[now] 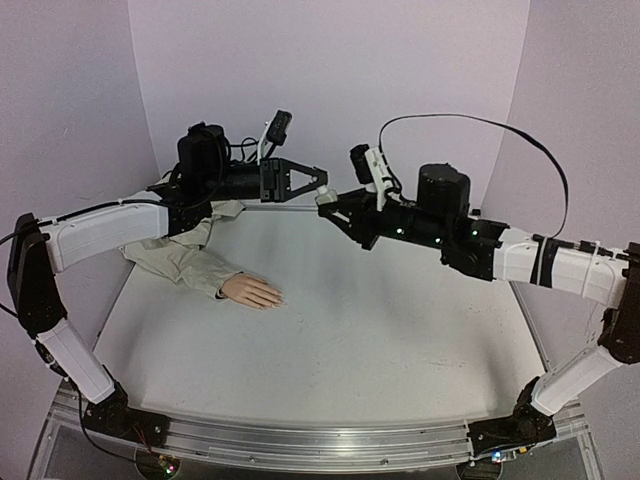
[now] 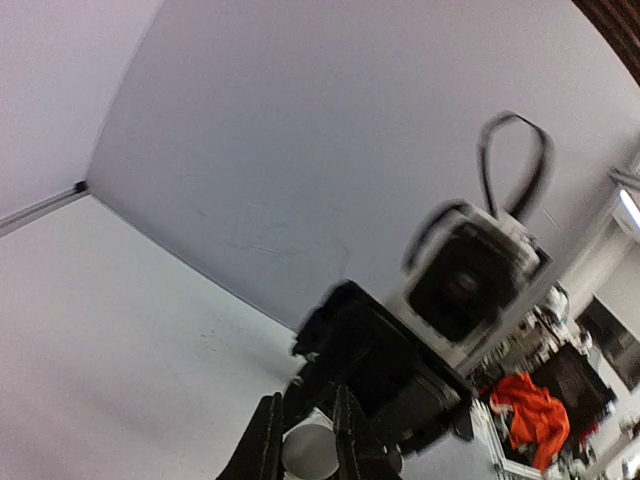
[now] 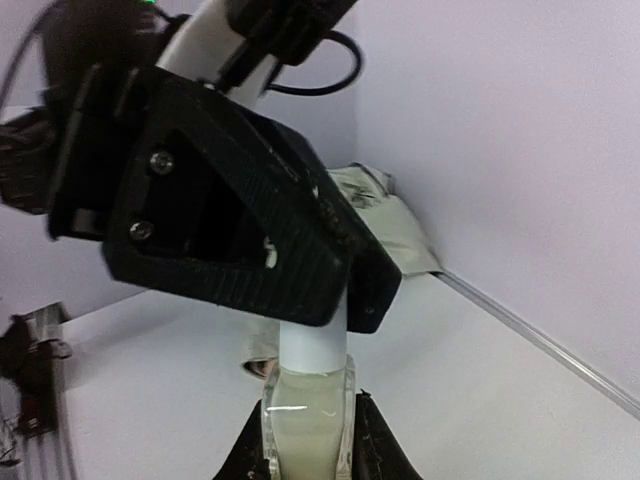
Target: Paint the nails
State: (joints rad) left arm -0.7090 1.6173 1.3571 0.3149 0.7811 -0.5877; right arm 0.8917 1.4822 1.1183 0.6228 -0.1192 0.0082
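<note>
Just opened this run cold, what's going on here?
Both arms are raised over the back of the table, meeting tip to tip. The right gripper is shut on a small bottle, and the left gripper is shut on its white cap, apparently to open it. The mannequin hand lies flat on the table at the left, in its beige sleeve, untouched. No painting yet.

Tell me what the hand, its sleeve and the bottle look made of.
Hand: smooth peach plastic or rubber, judging by its even matte skin tone.
Sleeve: beige woven fabric, creased and folded.
Bottle: clear glass or plastic body, pale contents showing through; cap white, probably plastic.
</note>
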